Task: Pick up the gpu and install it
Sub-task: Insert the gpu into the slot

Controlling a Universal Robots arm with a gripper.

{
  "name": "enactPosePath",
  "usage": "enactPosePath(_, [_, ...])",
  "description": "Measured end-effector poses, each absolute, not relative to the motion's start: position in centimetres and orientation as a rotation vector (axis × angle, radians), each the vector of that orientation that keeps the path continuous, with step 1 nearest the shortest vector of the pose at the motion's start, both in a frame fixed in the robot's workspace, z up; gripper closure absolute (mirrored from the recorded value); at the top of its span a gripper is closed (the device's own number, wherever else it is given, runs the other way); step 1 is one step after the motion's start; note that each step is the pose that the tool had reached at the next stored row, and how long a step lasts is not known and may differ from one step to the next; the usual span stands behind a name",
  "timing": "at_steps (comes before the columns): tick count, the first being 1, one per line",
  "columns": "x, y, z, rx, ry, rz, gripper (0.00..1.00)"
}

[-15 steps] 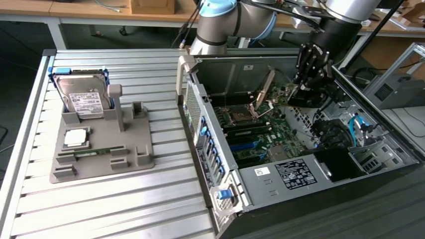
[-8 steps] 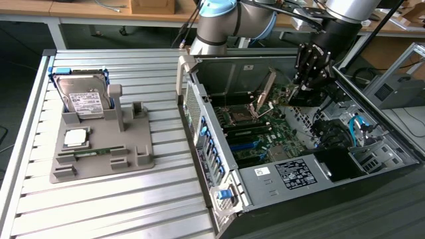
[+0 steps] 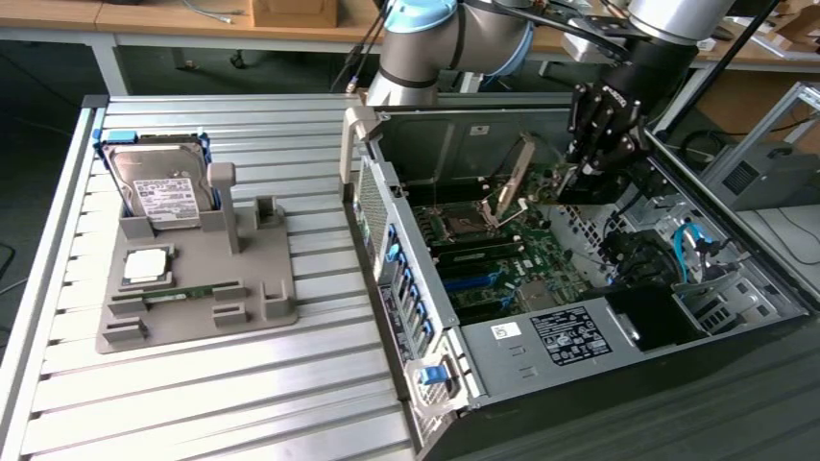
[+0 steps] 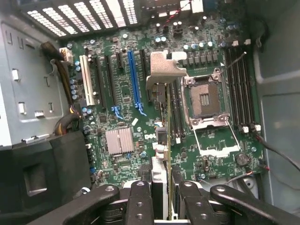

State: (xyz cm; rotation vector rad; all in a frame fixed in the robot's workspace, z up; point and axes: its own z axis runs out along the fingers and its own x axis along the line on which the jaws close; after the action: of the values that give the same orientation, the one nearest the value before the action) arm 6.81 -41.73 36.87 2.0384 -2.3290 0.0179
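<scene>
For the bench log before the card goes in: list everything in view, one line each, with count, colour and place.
gpu: one, dark with silver bracket, inside the case over the motherboard
motherboard: one, green, inside the case
computer case: one, grey, open, exterior view's right
hard drive: one, silver with white label, upright at the fixture's far end
square chip: one, silver, on the fixture in front of the drive
memory stick: one, green, lying on the fixture
fixture: one, grey, exterior view's left
table: one, silver, slatted, under fixture and case
arm: one, grey and light blue, behind the case
end effector: one, black, closed on the gpu
</scene>
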Motion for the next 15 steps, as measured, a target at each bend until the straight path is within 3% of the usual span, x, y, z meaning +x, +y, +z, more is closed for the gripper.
enactPosePath(15, [6.81,-41.72,36.87,2.203,-2.175,0.023,0.73])
